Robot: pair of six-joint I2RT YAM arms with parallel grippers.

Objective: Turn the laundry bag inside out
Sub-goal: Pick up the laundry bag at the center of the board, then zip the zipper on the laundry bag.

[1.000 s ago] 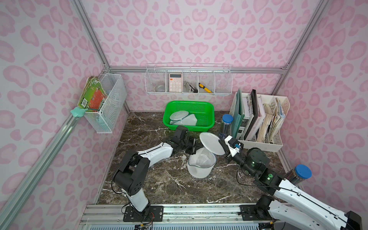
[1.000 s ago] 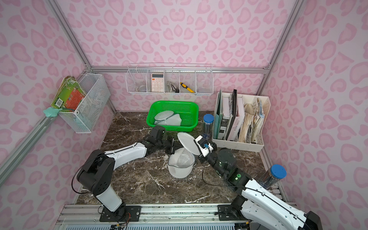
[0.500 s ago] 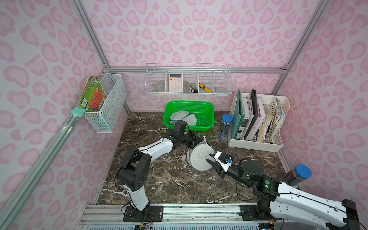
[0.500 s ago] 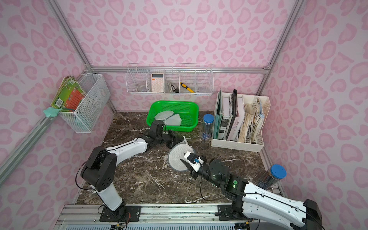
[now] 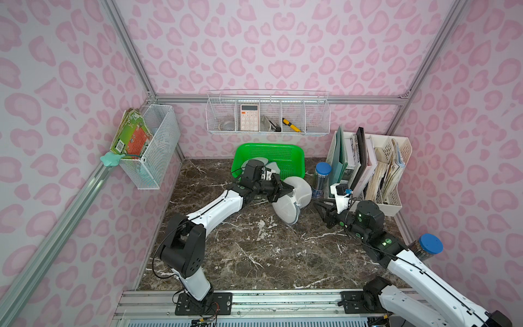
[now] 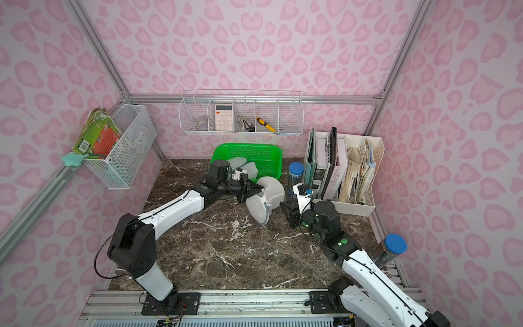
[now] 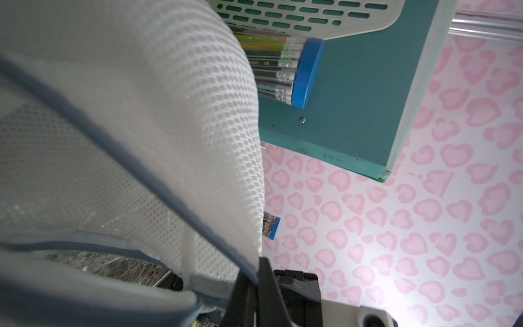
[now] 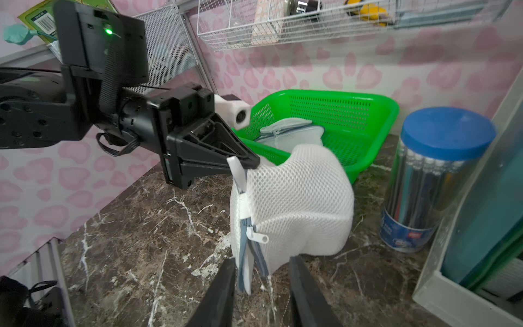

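Observation:
The laundry bag (image 5: 294, 199) is white mesh with grey-blue zip trim. It hangs over the marble table in front of the green basket, in both top views (image 6: 267, 198). My left gripper (image 5: 288, 190) is shut on the bag's upper trim edge, and the left wrist view shows the pinch (image 7: 256, 279) under the bulging mesh (image 7: 141, 113). My right gripper (image 5: 321, 210) is open, raised beside the bag near the file organiser. In the right wrist view its fingertips (image 8: 261, 262) straddle the hanging zip edge of the bag (image 8: 297, 203) without pinching it.
A green basket (image 5: 268, 146) holding other mesh bags stands just behind. A blue-lidded pencil tube (image 5: 319, 181) and a white file organiser (image 5: 393, 203) stand close on the right. Another blue-lidded tube (image 5: 430, 246) is by the right arm. Wire baskets hang on the walls.
The right gripper has opened and let go of the bag. The bag has been lifted and tipped over, still held by the left gripper.

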